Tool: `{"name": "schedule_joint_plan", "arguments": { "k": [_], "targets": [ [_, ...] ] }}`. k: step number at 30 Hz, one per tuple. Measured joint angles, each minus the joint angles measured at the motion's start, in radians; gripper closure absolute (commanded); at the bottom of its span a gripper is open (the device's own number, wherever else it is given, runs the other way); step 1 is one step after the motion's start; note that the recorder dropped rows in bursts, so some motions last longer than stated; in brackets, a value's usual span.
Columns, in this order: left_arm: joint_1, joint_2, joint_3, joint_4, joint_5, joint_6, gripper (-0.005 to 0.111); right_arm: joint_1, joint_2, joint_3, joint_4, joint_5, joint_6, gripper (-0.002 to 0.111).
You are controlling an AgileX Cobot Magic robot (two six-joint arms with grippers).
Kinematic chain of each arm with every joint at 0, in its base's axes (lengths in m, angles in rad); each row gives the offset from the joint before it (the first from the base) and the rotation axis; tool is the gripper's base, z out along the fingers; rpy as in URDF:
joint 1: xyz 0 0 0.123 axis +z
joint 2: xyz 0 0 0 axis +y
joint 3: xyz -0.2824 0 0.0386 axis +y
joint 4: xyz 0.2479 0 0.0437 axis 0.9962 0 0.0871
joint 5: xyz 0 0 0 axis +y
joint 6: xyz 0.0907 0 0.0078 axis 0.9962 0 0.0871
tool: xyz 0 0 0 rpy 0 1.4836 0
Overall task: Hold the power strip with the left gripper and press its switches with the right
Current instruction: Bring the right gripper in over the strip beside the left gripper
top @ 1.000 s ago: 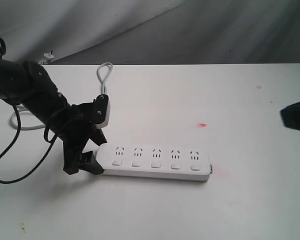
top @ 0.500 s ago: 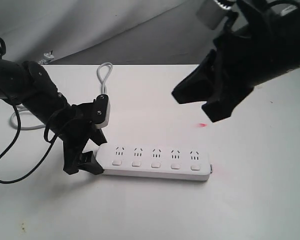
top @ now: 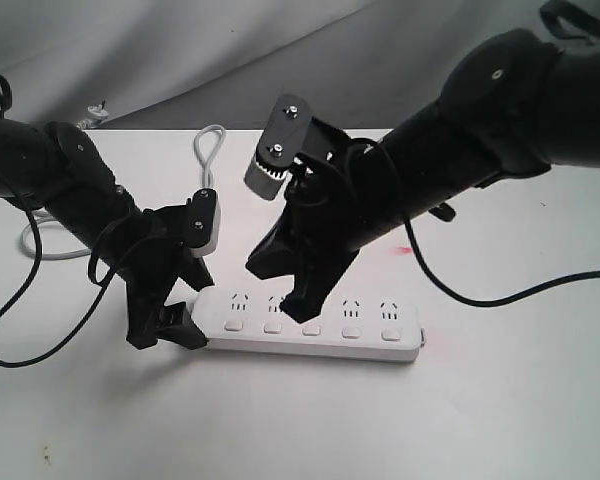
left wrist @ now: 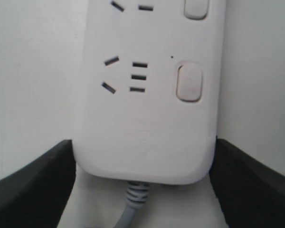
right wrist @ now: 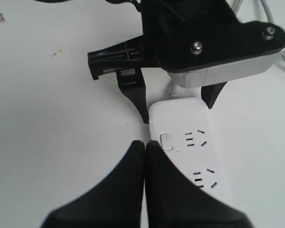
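The left pincer [left wrist: 142, 145] pinches the cord end of the power strip [top: 370, 346], with one black finger [left wrist: 33, 190] against each long edge, and the grey cord [top: 209, 150] goes out between them. The right pincer [right wrist: 145, 143] has its fingers pressed together into one point. It hangs at the button-side edge of the strip, just beside the first of the switches [right wrist: 166, 141], and I cannot tell whether it touches the plastic. The two pincers are near each other at this end, with little room between them. The strip lies flat on the white table [top: 500, 420], near its middle. In the exterior view the right arm [top: 480, 130] comes down slantwise from the upper right and covers the sockets in the middle of the strip; the two buttons at the far end show uncovered. Broad table surface lies in front of the strip and past its far end. The cord makes a loop toward the back edge of the table, a loose black cable [top: 5, 335] hangs from the left arm, and a second black cable [top: 520, 297] lies on the right.
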Motion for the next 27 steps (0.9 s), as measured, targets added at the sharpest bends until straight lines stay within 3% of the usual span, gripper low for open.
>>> {"name": "schedule_joint_plan", "arguments": {
  "k": [3,6,9,13,20,27],
  "targets": [
    [0.0,0.0,0.0,0.0,0.0,0.0,0.037,0.009,0.035,0.0,0.02,-0.027,-0.002,0.107],
    [0.0,0.0,0.0,0.0,0.0,0.0,0.037,0.028,0.058,0.0,0.031,-0.077,-0.004,0.091],
    [0.0,0.0,0.0,0.0,0.0,0.0,0.037,0.032,0.06,0.0,0.035,-0.121,-0.006,0.066],
    [0.0,0.0,0.0,0.0,0.0,0.0,0.037,0.032,0.073,0.0,0.037,-0.136,-0.018,0.053],
    [0.0,0.0,0.0,0.0,-0.004,0.0,0.037,0.032,0.134,0.0,0.061,-0.156,-0.054,0.046],
    [0.0,0.0,0.0,0.0,-0.008,0.0,0.037,0.032,0.199,0.0,0.161,-0.248,-0.225,0.046]
  ]
}}
